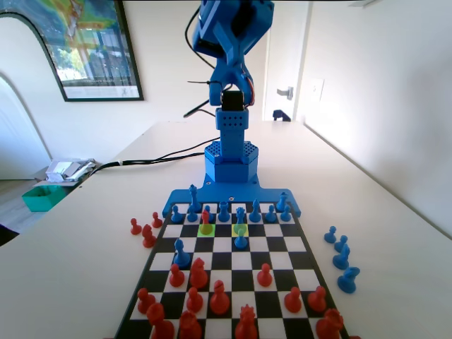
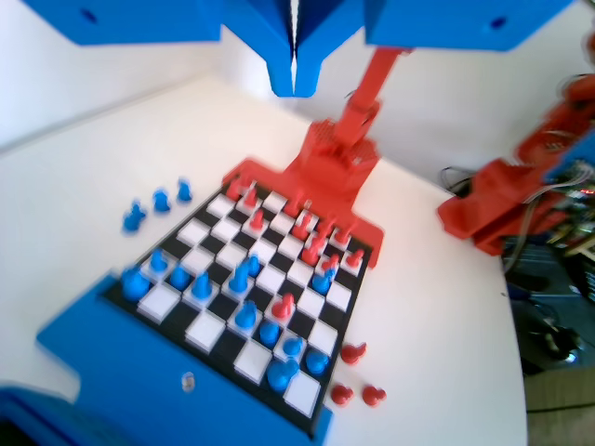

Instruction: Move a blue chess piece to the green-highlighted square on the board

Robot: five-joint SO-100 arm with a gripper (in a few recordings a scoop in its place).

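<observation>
Four blue captured pieces [image 1: 340,258] off-board.

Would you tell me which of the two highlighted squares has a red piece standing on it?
The yellow-green square, the left one in the fixed view; the green-highlighted square holds a blue piece.

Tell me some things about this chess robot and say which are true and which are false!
1. The pincer is shut and holds nothing. True.
2. The pincer touches the board. False: it hangs high above the board.
3. Some blue pieces stand on the table beside the board. True.
4. Every red piece is on the board. False: a few red pieces stand on the table, left of the board in the fixed view.
</observation>
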